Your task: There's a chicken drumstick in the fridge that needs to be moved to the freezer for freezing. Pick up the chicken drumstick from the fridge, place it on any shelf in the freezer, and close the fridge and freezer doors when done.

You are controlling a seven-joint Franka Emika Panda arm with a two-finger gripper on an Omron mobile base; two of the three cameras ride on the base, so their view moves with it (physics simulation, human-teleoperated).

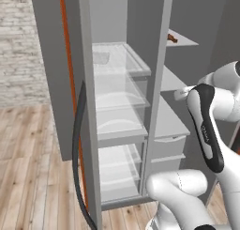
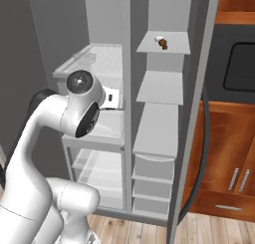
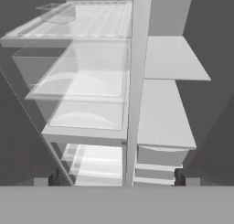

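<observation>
The chicken drumstick (image 2: 162, 43) is a small reddish-brown lump lying on the top opaque shelf (image 2: 174, 48) of the freezer (image 2: 159, 118), on the right side of the grey unit. From the left base view the drumstick (image 1: 172, 37) shows on that same high shelf. The fridge (image 1: 117, 102), with its glass shelves, takes up the left side. Both doors stand open: the fridge door (image 1: 58, 83) at left, the freezer door (image 2: 196, 113) at right. My gripper (image 3: 116, 179) is open and empty, held in front of the central divider at mid height, well below the drumstick. The hand (image 2: 112, 99) points into the unit.
Translucent drawers (image 3: 87, 106) fill the lower fridge, and grey drawers (image 2: 153, 176) sit at the freezer's bottom. A clear container (image 3: 57, 13) rests on the top glass shelf. Wooden cabinets (image 2: 226, 153) and a dark microwave (image 2: 241, 63) stand to the right. A brick wall (image 1: 21, 41) lies to the left.
</observation>
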